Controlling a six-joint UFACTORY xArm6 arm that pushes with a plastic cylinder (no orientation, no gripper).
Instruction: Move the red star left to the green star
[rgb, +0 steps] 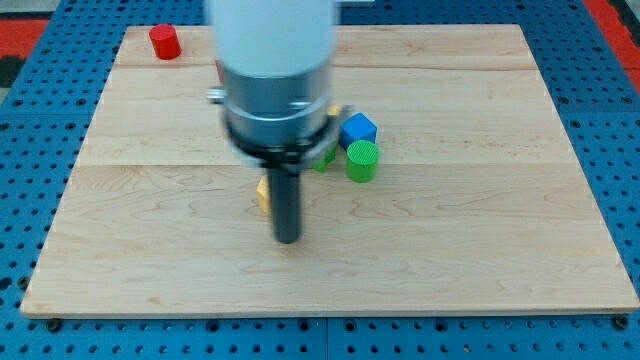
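My tip (288, 239) rests on the wooden board (450, 250), below the middle. A yellow block (262, 193) peeks out just left of the rod, mostly hidden behind it. A green cylinder (362, 160) stands to the upper right of the tip, with a blue cube (357, 129) just above it. A sliver of another green block (325, 158) shows at the arm's right edge; its shape is hidden. A red cylinder (165, 42) stands near the board's top left corner. Only a sliver of the red star shows at the arm's left edge; the arm hides the board's upper middle.
The arm's white and grey body (275, 80) covers the upper middle of the board. A blue pegboard surface (40, 180) surrounds the board on all sides.
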